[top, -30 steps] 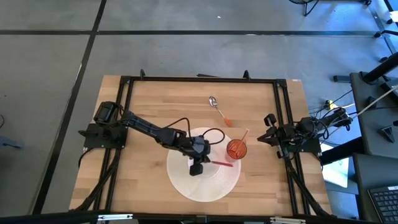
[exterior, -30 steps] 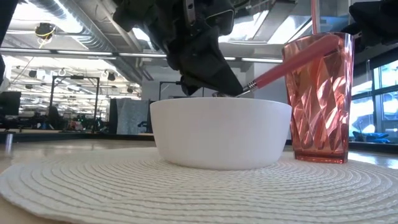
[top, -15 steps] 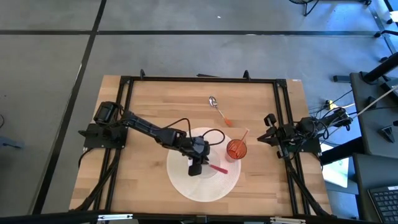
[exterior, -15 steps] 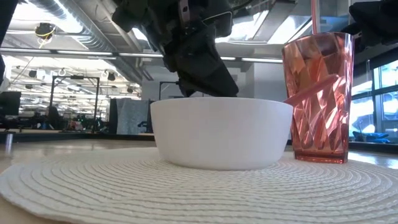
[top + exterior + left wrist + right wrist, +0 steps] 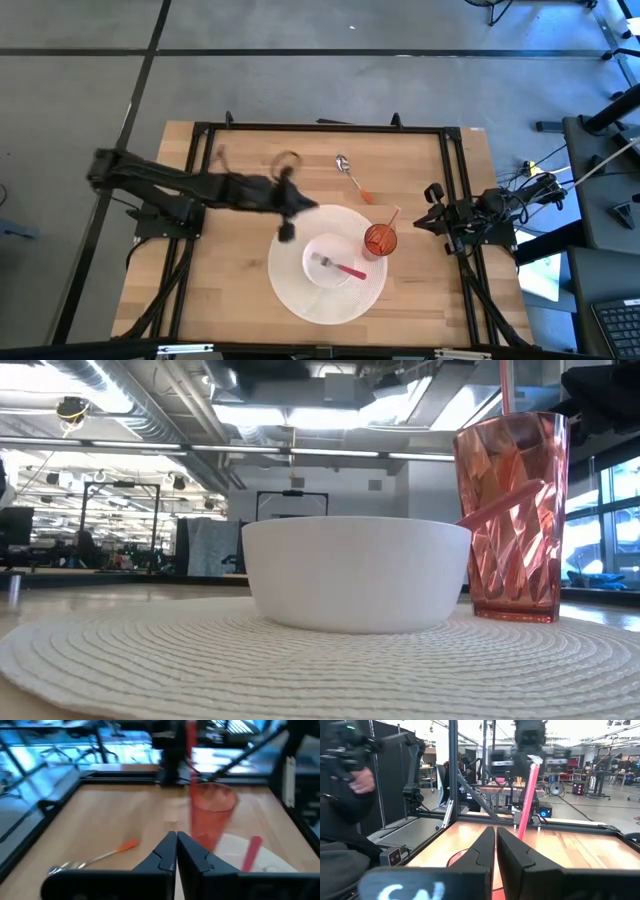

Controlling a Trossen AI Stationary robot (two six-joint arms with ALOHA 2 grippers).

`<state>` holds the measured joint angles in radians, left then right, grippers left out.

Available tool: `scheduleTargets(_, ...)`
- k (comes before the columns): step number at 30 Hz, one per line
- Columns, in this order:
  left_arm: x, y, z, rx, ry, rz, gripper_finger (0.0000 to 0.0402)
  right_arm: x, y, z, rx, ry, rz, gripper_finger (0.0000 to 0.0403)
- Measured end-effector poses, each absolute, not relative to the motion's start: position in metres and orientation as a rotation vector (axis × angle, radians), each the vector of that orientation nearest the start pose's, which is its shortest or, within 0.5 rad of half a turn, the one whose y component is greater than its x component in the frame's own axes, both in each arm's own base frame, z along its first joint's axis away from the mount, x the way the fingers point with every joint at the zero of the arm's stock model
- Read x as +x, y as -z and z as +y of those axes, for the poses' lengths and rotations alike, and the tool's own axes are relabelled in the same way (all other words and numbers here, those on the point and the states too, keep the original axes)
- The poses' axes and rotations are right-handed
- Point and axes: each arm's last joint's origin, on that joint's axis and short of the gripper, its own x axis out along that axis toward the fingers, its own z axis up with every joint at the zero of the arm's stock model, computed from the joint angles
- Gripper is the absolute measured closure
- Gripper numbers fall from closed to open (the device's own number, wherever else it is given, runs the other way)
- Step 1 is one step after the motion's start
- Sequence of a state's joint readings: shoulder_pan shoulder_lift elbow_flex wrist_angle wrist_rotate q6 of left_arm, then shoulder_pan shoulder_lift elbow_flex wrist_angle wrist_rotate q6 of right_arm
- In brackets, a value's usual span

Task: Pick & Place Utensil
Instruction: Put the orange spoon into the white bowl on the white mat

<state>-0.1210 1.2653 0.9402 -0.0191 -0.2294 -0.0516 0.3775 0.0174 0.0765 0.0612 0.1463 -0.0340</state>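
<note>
A fork with a red handle point(image 5: 338, 267) lies inside the white bowl point(image 5: 330, 250), handle toward the table's right; its handle point(image 5: 250, 852) also shows in the left wrist view. The bowl point(image 5: 355, 585) stands on a round white placemat point(image 5: 290, 285). My left gripper point(image 5: 288, 228) hovers shut over the placemat's left far edge, apart from the bowl, its fingers point(image 5: 176, 847) together. My right gripper point(image 5: 437, 212) waits shut at the table's right edge point(image 5: 495, 842).
A red faceted cup point(image 5: 380, 240) with a pink straw stands on the placemat right of the bowl point(image 5: 510, 515). An orange-handled spoon point(image 5: 352, 178) lies on bare wood beyond it point(image 5: 95, 857). A black frame point(image 5: 320, 127) rims the table. A person's hand shows beyond the table point(image 5: 362, 780).
My left gripper let the fork drop into the bowl, then pulled away fast toward the table's left and far side. The fork's handle dropped from slanting up over the rim to resting low; the fork now lies in the bowl.
</note>
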Motion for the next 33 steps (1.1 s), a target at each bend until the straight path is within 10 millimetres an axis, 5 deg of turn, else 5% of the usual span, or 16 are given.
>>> scheduleTargets(7,0.215,-0.235,0.028,-0.144,-0.226,0.118,0.0399,0.088,-0.194,0.029,-0.001,-0.174,-0.118,0.0383)
scheduleTargets(15,0.180,-0.180,0.045,-0.167,-0.307,-0.066,0.0399,0.088,-0.204,0.023,0.066,0.002,-0.087,0.0398)
scheduleTargets(24,0.184,-0.167,0.049,-0.125,-0.416,-0.010,0.0398,0.090,-0.276,0.004,0.119,0.340,0.163,0.0400)
scheduleTargets(33,0.187,-0.161,0.049,-0.124,-0.419,0.019,0.0398,0.153,-0.348,-0.035,0.095,0.614,0.529,0.0401)
